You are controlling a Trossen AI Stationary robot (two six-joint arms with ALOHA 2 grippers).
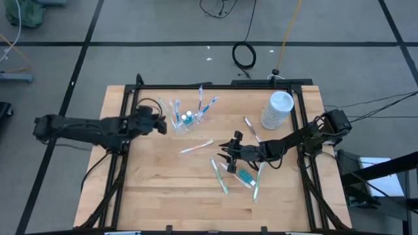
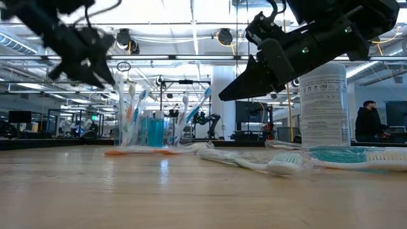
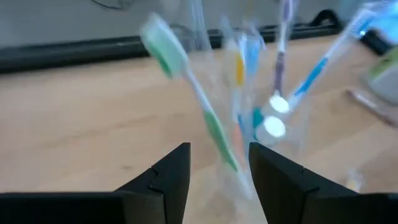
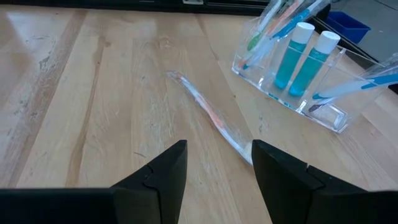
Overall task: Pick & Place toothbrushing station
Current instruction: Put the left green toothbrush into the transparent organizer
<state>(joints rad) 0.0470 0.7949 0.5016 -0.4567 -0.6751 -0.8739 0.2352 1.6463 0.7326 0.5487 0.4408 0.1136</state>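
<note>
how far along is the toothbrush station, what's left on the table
Partly done. The clear holder already stands with several toothbrushes and two teal tubes. Nothing is in hand: the right claw is open above the loose pile, the left claw open beside the holder. Left on the wood: the orange toothbrush, the green ones and one teal tube.

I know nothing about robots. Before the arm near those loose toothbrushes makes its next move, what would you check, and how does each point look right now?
1. Right gripper open and empty: ok.
2. A loose toothbrush ahead of it, unobstructed: ok.
3. Clear cup upright with room left: ok.
4. Left gripper clear of the cup: cannot tell; it is very close beside it.
5. White container out of the path: ok.
6. Teal tube on the table, apart from the target: ok.
</note>
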